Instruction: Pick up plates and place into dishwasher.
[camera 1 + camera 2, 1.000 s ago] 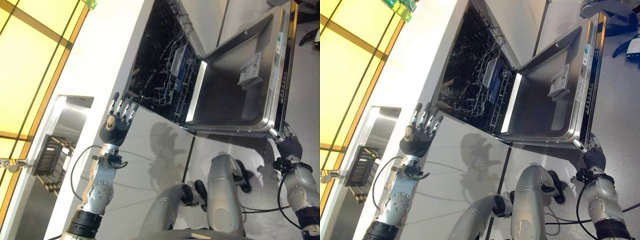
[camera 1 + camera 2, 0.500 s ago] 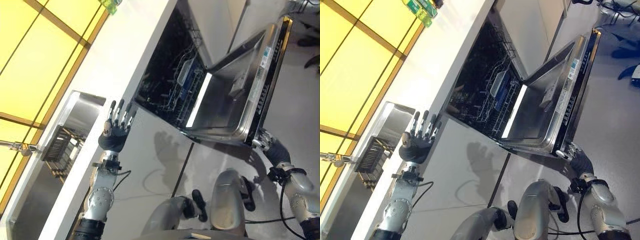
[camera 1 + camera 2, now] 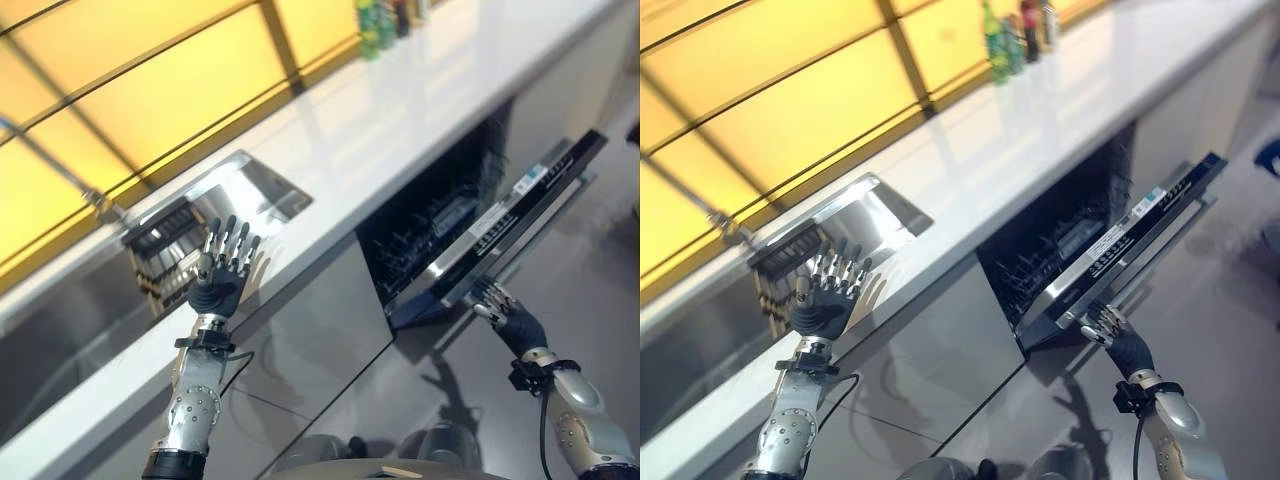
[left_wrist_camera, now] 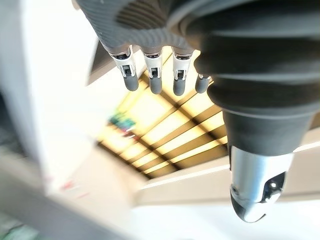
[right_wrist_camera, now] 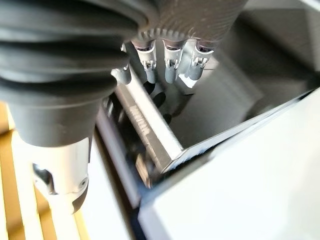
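While the dishwasher [image 3: 440, 235] stands under the white tabletop [image 3: 380, 130] with its door [image 3: 1120, 245] part-way up, the right hand [image 3: 497, 305] sits at the door's near corner, fingers [image 5: 170, 67] reaching up under the edge. They look fairly straight in the right wrist view, but their tips are partly lost against the metal — I cannot tell whether they hook the door or just press it.

Dark rack wires [image 3: 1050, 255] show in the gap behind the door; what lies in them is too dim to make out. No plate can be made out in either hand or on the tabletop.

Left of the dishwasher, the left hand [image 3: 222, 268] is raised in front of the sink [image 3: 845, 235], fingers spread and straight, holding nothing; the left wrist view shows its fingertips [image 4: 152, 82] in a row with free air past them. A dark slatted rack [image 3: 170, 250] sits in the sink, half covered by that hand. The tap [image 3: 95, 200] at the sink's left is thin and hard to follow.

Far along the tabletop stand some bottles [image 3: 1015, 35], cut off at the top edge — small and blurred.
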